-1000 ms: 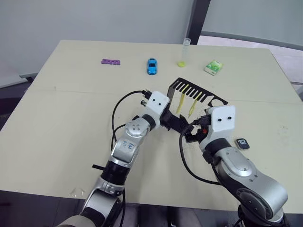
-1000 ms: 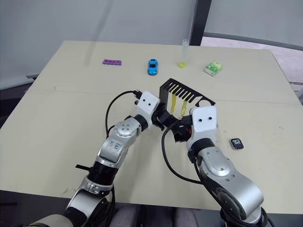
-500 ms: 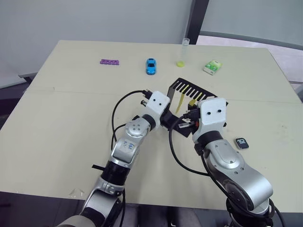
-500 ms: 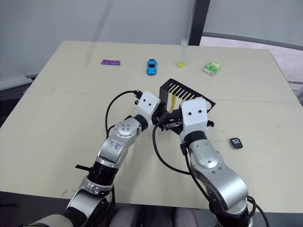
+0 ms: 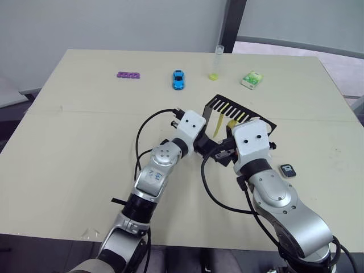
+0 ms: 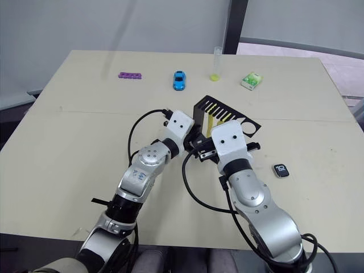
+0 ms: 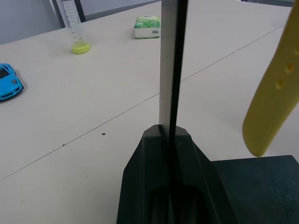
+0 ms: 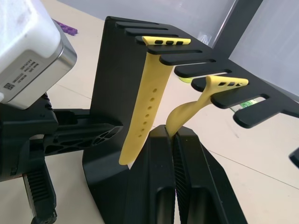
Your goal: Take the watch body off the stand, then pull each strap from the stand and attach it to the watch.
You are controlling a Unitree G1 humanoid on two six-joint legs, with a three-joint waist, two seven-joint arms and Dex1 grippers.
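Observation:
The black stand (image 5: 239, 113) is upright at mid-table, and my left gripper (image 7: 167, 134) is shut on the thin edge of its upright. Two yellow straps hang from its comb slots. The strap with holes (image 8: 145, 95) hangs straight. The other strap (image 8: 189, 110) bends down, its lower end pinched in my shut right gripper (image 8: 172, 131) beneath the comb arm. The watch body (image 5: 288, 170) lies flat on the table to the right of my right arm, apart from both grippers.
Along the far side of the table lie a purple strip (image 5: 129, 74), a blue toy car (image 5: 178, 79), a clear tube with a yellow bottom (image 5: 216, 63) and a green-white box (image 5: 249, 79). The left arm's cable (image 5: 149, 122) loops beside the stand.
My right gripper has moved left, in under the stand's comb arm, and gone from open to shut on the lower end of a strap. The left gripper keeps its hold.

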